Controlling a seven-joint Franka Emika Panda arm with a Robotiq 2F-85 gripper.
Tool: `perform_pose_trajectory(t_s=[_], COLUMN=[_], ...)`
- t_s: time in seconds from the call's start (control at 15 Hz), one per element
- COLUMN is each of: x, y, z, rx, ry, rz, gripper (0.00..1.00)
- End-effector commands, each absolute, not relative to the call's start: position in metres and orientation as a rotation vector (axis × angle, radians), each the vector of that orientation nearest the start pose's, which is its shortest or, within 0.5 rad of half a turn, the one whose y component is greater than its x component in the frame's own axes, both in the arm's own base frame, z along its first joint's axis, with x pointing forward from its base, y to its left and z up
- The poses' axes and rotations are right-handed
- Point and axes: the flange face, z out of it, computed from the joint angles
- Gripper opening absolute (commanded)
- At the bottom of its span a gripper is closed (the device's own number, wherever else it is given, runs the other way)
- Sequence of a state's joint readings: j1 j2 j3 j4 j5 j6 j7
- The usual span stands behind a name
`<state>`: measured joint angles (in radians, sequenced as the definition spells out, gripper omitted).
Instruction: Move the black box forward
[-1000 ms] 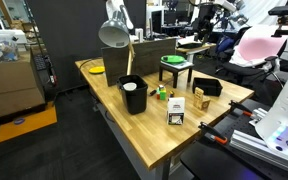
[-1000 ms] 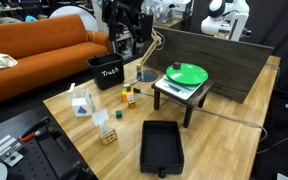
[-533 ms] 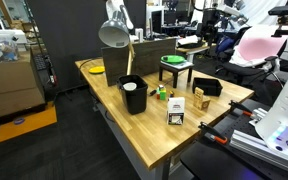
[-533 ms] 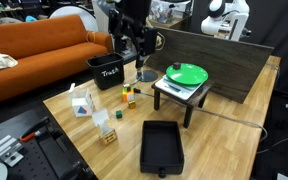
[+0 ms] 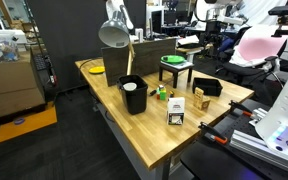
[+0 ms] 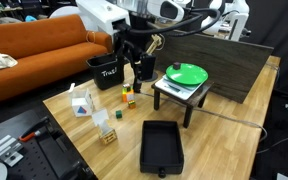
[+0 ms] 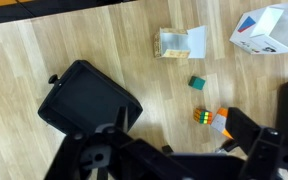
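The black box (image 6: 162, 146) lies flat at the near edge of the tabletop (image 6: 229, 140), just right of a small carton (image 6: 107, 133). Farther back the tool (image 6: 136, 72) hangs over the wood with its jaws apart and empty, between the black bin (image 6: 106, 72) on its left and the green-topped stand (image 6: 184, 85) on its right.

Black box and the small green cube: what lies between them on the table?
Nothing. In the wrist view, the table between the black box and the green cube is bare wood.
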<state>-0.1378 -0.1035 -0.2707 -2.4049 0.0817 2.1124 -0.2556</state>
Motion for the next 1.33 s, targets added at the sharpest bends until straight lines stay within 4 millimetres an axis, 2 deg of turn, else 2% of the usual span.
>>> perform_pose_trajectory(t_s=[0.0,0.13,0.33,0.6,0.8,0.87,1.0,1.27], x=[0.421,0.421,0.422,0.417,0.421,0.414,0.417,0.42], y=[-0.178,-0.178,-0.182,-0.17,-0.163,-0.162,-0.159,-0.161], z=[0.339,0.339,0.321,0.277,0.247,0.252,0.242,0.245], rx=[-2.967,-2.967,-2.917,-2.877,-2.865,-2.886,-2.883,-2.887], ry=[0.294,0.294,0.295,0.232,0.232,0.23,0.221,0.222], rz=[0.228,0.228,0.271,0.416,0.509,0.493,0.524,0.514], gripper=[1.0,1.0,1.0,1.0,1.0,1.0,1.0,1.0])
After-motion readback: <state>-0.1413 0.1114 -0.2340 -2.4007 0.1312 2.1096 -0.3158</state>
